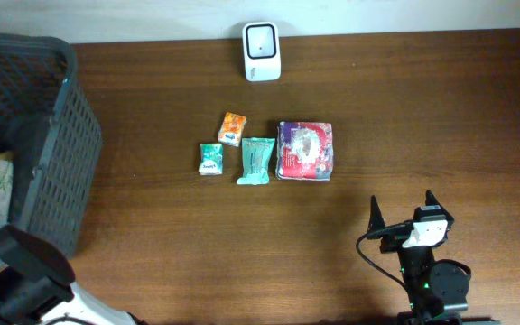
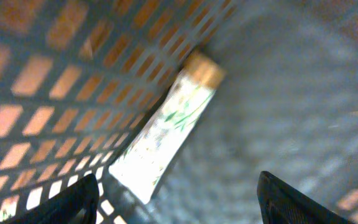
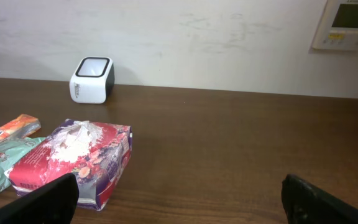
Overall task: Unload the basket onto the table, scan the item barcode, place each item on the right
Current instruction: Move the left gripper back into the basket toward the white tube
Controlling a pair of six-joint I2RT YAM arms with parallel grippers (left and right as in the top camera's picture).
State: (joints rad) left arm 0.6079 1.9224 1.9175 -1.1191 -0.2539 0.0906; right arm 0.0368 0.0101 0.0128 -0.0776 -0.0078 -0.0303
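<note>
Tube point(image 2: 166, 134) inside basket point(image 2: 303, 93) — clearest from left wrist.

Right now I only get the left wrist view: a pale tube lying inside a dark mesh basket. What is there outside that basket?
Observer: The overhead view shows four items lying together on the table: an orange packet, a small green packet, a teal packet and a big red pack.
Operator: Anything to scan them with?
Observer: A white scanner stands at the table's far edge, beyond the packets.
Operator: And the other arm?
Observer: The right arm sits near the front edge, jaws wide open and empty.
</note>
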